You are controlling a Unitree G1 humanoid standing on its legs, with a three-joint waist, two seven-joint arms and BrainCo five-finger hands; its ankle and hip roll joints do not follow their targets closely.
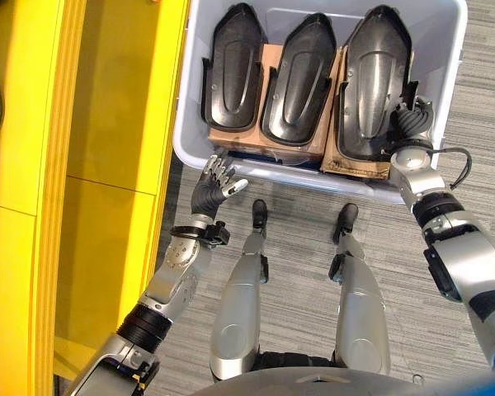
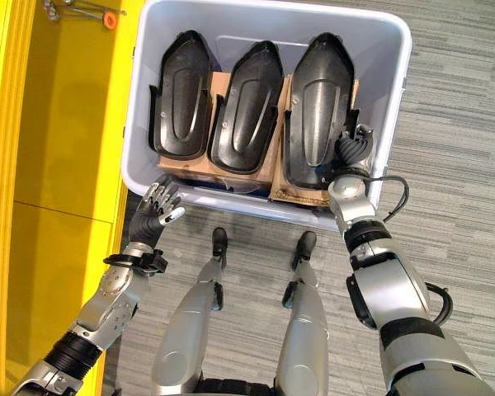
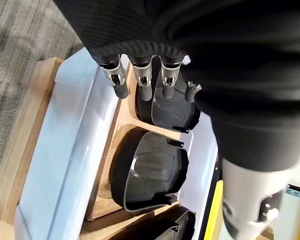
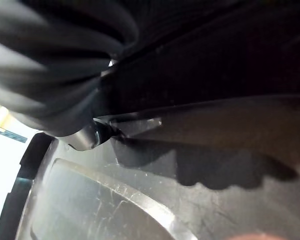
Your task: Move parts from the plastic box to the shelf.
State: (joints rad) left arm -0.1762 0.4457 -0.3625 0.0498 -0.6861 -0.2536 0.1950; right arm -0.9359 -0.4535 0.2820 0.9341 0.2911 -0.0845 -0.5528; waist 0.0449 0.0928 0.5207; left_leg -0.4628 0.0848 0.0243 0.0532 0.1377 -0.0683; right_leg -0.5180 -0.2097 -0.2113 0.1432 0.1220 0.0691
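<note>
Three black moulded parts stand side by side on brown cardboard in the pale plastic box (image 1: 272, 172): a left part (image 1: 233, 66), a middle part (image 1: 297, 78) and a right part (image 1: 375, 78). My left hand (image 1: 213, 188) hovers just outside the box's near left corner, open with fingers (image 3: 142, 82) spread, touching nothing. My right hand (image 1: 410, 125) reaches over the box's near right corner, against the right part's outer edge. The right wrist view has that part's glossy black surface (image 4: 140, 200) very close.
The yellow shelf (image 1: 107, 124) runs along my left, right beside the box. A small orange-tipped tool (image 2: 82, 12) lies on its far end. Grey carpet (image 1: 478, 99) surrounds the box on the right and near side.
</note>
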